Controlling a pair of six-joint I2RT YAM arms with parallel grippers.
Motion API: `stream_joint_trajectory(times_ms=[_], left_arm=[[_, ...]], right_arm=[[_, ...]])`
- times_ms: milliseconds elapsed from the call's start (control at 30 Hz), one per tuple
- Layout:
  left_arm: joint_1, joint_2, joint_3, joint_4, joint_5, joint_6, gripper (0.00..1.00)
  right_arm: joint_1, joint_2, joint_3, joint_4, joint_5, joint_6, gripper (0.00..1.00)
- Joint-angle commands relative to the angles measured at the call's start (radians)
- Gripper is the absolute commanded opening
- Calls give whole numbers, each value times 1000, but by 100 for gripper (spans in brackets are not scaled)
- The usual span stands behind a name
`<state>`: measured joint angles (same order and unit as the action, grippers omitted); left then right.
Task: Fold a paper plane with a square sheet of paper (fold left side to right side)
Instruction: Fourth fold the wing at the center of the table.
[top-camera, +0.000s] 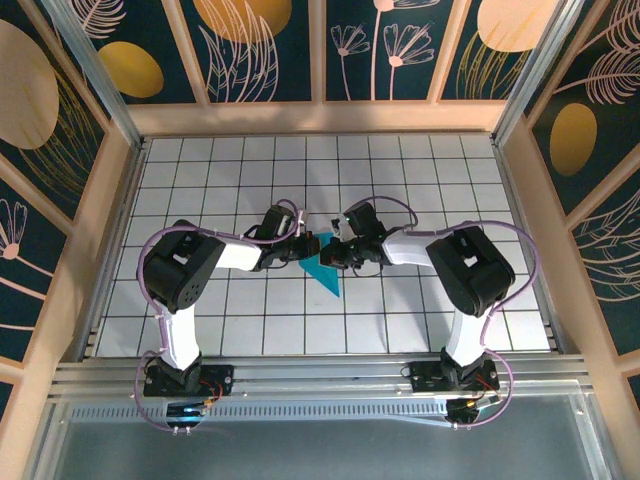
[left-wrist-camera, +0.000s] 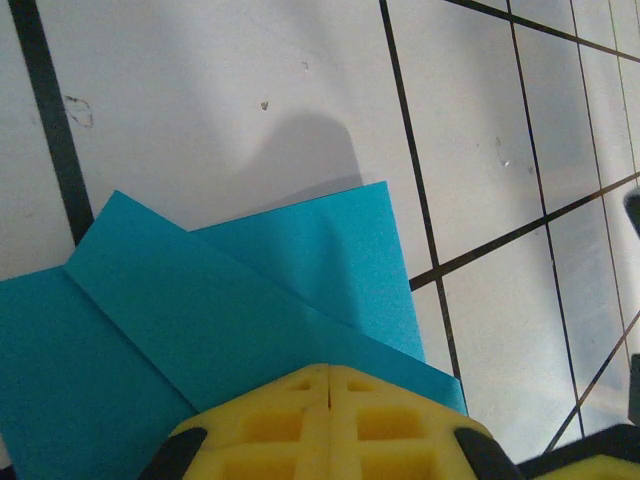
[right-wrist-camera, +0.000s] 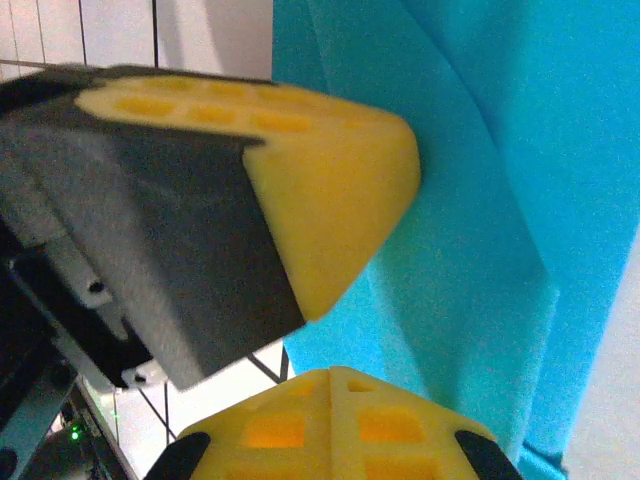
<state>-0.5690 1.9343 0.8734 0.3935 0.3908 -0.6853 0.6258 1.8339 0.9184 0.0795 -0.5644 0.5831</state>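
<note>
Two hands meet over the middle of the tiled tabletop (top-camera: 200, 170) in the top view, their tips almost touching, with the square sheet of paper (top-camera: 325, 270) directly beneath them. From above, the sheet reads as a folded turquoise triangle whose narrow point aims toward the bottom of the frame. Its wider upper part is hidden under the hands. The left hand (top-camera: 303, 247) reaches in from the left of the frame and the right hand (top-camera: 336, 251) from the right.

On my left wrist camera, that hand's yellow fingers (left-wrist-camera: 285, 415) sit at bottom centre, pressed together with only a thin seam between them and nothing clamped in it. The paper spreads out from under them toward the lower left and centre. One flap lies over another, a straight diagonal edge runs across it, and white tile shows beyond its top edge. I cannot tell whether the tips press on the paper or hang just above it.

On my right wrist camera, the right hand's fingers (right-wrist-camera: 385, 425) at bottom centre are likewise closed tight and grip nothing. The layered paper fills the right half of the frame, just beside the tips. The left hand's yellow finger crosses the upper left, its tip against the paper.
</note>
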Motion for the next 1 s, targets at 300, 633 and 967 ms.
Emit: stream_joint_trajectory(times_ms=[300, 633, 967], left_arm=[[4, 35, -14, -131, -104, 30, 0], [5, 44, -6, -157, -144, 33, 0], [5, 46, 11, -184, -165, 46, 0]], right_arm=[[28, 51, 3, -66, 66, -23, 0], [29, -17, -126, -27, 24, 14, 0], [44, -92, -238, -13, -22, 36, 0]])
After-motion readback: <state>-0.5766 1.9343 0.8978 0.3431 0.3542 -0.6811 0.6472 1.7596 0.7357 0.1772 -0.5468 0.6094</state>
